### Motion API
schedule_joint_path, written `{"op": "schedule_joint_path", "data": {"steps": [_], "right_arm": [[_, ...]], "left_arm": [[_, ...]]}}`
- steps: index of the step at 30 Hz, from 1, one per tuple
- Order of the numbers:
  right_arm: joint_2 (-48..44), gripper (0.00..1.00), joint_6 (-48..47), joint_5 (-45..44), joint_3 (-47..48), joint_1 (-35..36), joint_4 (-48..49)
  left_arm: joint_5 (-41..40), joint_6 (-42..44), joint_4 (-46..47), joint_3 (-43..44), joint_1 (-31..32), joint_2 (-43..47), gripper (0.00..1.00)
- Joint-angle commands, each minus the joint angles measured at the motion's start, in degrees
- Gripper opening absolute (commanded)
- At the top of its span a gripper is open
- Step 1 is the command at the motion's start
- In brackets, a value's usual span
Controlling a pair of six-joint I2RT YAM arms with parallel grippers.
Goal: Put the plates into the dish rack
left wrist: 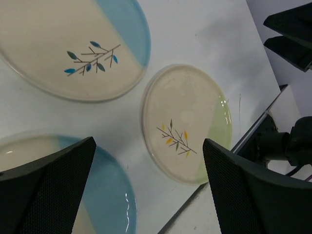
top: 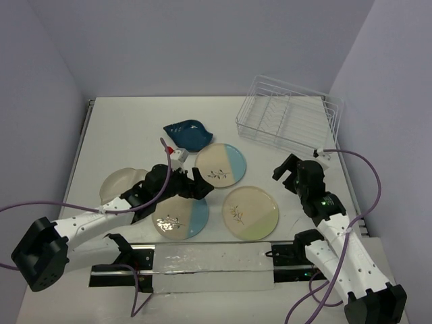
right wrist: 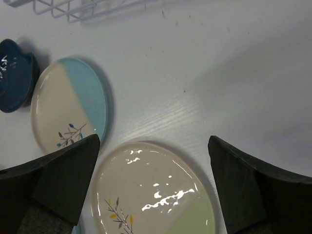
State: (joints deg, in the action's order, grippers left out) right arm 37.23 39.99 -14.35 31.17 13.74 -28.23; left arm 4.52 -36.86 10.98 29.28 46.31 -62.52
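Note:
The white wire dish rack (top: pixel 287 118) stands at the back right with no plates in it. Two cream and pale blue plates (top: pixel 221 165) (top: pixel 181 217) and a cream and pale green plate (top: pixel 250 212) lie flat on the table. The dark blue leaf dish (top: pixel 187 133) lies behind them. The cream divided plate (top: pixel 120 182) is partly hidden by my left arm. My left gripper (top: pixel 200 185) is open and empty, hovering between the two blue plates (left wrist: pixel 73 44) (left wrist: pixel 102 195). My right gripper (top: pixel 289 172) is open and empty, above the table just right of the green plate (right wrist: pixel 151 195).
A black rail with a clear sheet (top: pixel 209 263) runs along the near table edge. Walls close in the table at the back and on both sides. Purple cables (top: pixel 368 175) trail from both arms.

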Motion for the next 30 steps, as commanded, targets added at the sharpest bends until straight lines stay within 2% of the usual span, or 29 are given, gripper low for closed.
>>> {"op": "schedule_joint_path", "data": {"steps": [1,7,13,23,30], "right_arm": [[1.09,1.00,2.58,2.52,-3.10,0.33,-2.12],[0.48,1.00,5.52,5.90,-7.59,0.33,-3.74],[1.62,1.00,7.12,8.58,-10.28,0.33,-5.84],[2.73,1.00,11.57,10.82,-13.24,0.33,-5.01],[4.02,1.00,10.88,14.01,-14.27,0.33,-4.99]], "left_arm": [[-0.23,-0.93,0.62,0.53,3.05,-2.14,0.99],[-1.66,-2.05,-2.66,2.00,6.28,-6.44,0.99],[-2.94,-2.72,-4.27,2.19,10.70,-6.92,0.97],[-1.97,-1.90,-1.67,6.66,11.60,-16.30,0.90],[-2.41,-0.75,-0.92,11.31,12.72,-21.13,0.90]]}}
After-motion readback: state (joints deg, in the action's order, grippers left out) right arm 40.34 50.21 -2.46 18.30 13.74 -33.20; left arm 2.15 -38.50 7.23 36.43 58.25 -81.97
